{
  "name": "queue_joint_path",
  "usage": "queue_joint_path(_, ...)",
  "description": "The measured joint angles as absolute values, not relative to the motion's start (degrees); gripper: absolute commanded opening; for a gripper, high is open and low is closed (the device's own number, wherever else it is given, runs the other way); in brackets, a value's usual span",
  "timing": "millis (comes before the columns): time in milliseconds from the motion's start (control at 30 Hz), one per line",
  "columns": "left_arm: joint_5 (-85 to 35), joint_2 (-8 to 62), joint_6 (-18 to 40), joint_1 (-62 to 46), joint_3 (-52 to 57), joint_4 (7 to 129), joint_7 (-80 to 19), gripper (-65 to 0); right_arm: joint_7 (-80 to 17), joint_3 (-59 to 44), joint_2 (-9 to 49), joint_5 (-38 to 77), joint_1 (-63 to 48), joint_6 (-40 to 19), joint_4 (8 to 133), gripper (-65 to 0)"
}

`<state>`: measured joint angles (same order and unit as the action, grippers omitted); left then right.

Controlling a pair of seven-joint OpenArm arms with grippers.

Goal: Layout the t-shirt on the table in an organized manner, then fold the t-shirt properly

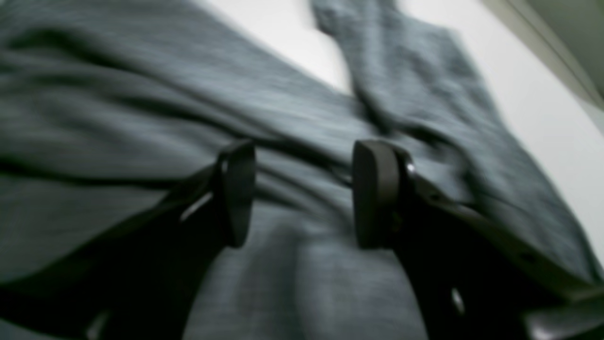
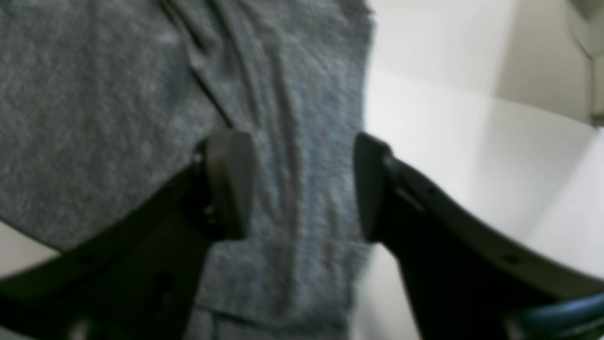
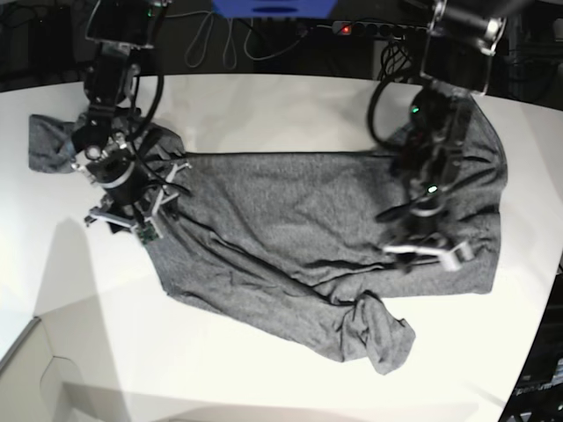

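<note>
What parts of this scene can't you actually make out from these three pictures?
- Base view: the cloth under the left gripper is hidden by the arm, so contact cannot be told.
- Base view: the right gripper covers the t-shirt edge beneath it.
- Left wrist view: motion blur smears the folds; the shirt runs past the frame's left edge.
- Right wrist view: the table beyond is blurred.
</note>
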<state>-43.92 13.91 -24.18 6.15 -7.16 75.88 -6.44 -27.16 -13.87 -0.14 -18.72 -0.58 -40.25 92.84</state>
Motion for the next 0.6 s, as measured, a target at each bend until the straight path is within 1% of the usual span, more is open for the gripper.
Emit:
queue_joint_path(33, -44.05, 14.48, -24.16, 5.04, -5.32, 76.29, -6.48, -33.0, -27.27, -13.98, -0.12, -18.81, 0.05, -40.27, 90.87, -46.6)
queue_joint_path(133, -43.83, 16.36, -24.18, 0.51, -0.56, 77.32, -6.00, -33.0, -27.31, -14.09, 0.38, -18.96, 0.25, -40.27, 87.77, -62.7)
queue_joint_path(167, -43.83, 16.78, -24.21, -0.64, 0.34, 77.32, -6.28, -33.0, -27.38, -14.06, 0.95, -19.03, 0.12, -40.25, 86.98, -65.0)
queue_joint_path(233, -43.88, 17.34, -24.21, -1.89, 1.39, 76.62, -6.85, -33.0, -27.11, -14.22, 1.61, -19.09, -0.89, -40.18, 85.36, -65.0)
queue_joint_path(267, -43.75, 17.45, -24.18, -1.78, 1.87, 75.40, -6.68, -33.0, -25.32, -14.28, 1.87, -18.68, -2.04, -39.48, 85.21, -65.0)
queue_joint_path(433, -43.57, 18.31, -23.66, -0.91, 3.46, 70.65, -6.11, -32.9, -21.98, -14.11, 2.96, -15.92, -7.90, -39.18, 86.67, -65.0)
queue_joint_path(467, -42.89, 18.44, -23.68, -0.58, 3.51, 69.71, -5.15, -32.9, -21.78, -14.13, 3.14, -15.81, -9.17, -39.16, 87.46, -65.0)
queue_joint_path(600, -43.57, 19.03, -23.75, 1.80, 3.49, 67.81, -6.31, -32.9, -21.63, -14.11, 4.05, -15.44, -15.73, -39.18, 92.62, -65.0)
